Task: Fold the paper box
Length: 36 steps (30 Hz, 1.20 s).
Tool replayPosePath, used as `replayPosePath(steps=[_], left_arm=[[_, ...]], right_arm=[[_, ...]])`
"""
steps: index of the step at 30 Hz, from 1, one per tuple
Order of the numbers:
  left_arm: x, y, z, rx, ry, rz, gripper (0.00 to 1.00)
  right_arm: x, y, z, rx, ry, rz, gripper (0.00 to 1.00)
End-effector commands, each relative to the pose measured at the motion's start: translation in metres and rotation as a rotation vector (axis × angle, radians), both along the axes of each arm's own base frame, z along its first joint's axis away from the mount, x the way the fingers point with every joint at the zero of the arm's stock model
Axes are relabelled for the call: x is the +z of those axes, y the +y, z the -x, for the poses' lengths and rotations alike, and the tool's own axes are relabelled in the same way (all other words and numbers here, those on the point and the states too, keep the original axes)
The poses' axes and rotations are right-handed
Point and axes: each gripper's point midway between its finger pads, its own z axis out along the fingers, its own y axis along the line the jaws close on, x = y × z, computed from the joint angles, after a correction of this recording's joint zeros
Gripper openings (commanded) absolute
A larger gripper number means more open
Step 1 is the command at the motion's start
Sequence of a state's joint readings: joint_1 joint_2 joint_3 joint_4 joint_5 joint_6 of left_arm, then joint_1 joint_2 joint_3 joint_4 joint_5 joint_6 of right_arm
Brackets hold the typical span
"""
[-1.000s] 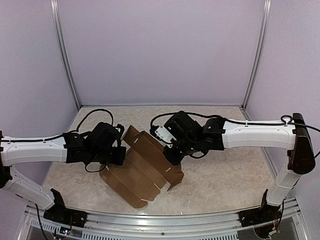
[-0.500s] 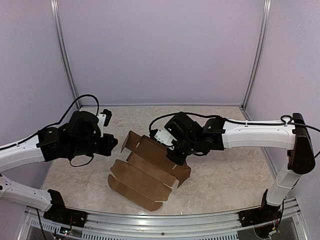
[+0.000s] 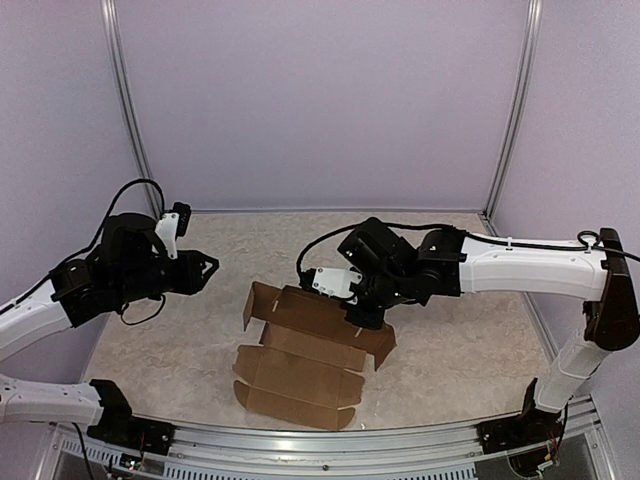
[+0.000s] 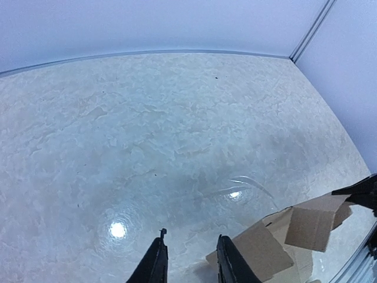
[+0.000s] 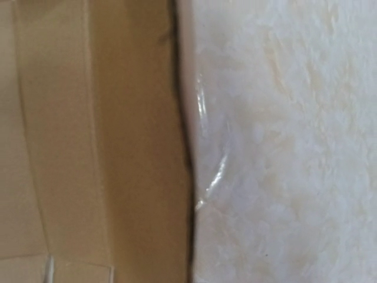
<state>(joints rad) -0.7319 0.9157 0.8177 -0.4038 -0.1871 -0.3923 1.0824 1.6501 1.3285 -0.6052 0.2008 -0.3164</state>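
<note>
The paper box (image 3: 300, 365) is a flat brown die-cut cardboard sheet with flaps, lying near the middle front of the table. Its far panel is raised along a crease. My right gripper (image 3: 363, 318) is down on that raised far right part, with its fingers hidden under the wrist. The right wrist view shows only cardboard (image 5: 70, 147) very close on the left and bare table on the right. My left gripper (image 3: 207, 267) is open and empty, held above the table to the left of the sheet. In the left wrist view it (image 4: 190, 239) hovers beside a flap (image 4: 259, 250).
The marble-patterned table (image 3: 450, 350) is walled by lilac panels with metal posts (image 3: 508, 110) at the back corners. A metal rail (image 3: 320, 440) runs along the front edge just in front of the sheet's near flap.
My left gripper has pulled off the sheet, moving up and to the left. The right gripper has shifted a little right, and the sheet has turned and slid right with it.
</note>
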Motion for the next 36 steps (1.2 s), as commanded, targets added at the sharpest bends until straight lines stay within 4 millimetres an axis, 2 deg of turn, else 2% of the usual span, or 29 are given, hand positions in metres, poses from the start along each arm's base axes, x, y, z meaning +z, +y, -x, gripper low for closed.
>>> replayPosePath(steps=[1, 6, 11, 18, 22, 29, 36], left_arm=[[0.002, -0.006, -0.003, -0.066, -0.014, 0.075, 0.39], [0.0, -0.016, 0.0, -0.124, 0.012, 0.125, 0.52], [-0.014, -0.03, 0.011, -0.199, 0.065, 0.178, 0.61], [-0.012, -0.042, 0.034, -0.316, 0.084, 0.285, 0.66], [-0.001, -0.048, 0.05, -0.391, 0.064, 0.363, 0.68], [-0.002, -0.054, 0.065, -0.447, 0.067, 0.426, 0.72], [0.0, -0.064, 0.076, -0.507, 0.046, 0.455, 0.73]], right_arm=[[0.016, -0.005, 0.011, 0.114, 0.0, 0.015, 0.0], [0.026, -0.001, 0.026, 0.215, 0.024, -0.004, 0.0], [0.036, 0.003, 0.03, 0.244, 0.036, -0.019, 0.0], [0.044, 0.008, 0.037, 0.283, 0.06, -0.043, 0.0], [0.051, 0.01, 0.037, 0.287, 0.058, -0.055, 0.0], [0.062, 0.014, 0.033, 0.275, 0.032, -0.082, 0.0], [0.06, 0.013, 0.024, 0.235, -0.008, -0.069, 0.0]])
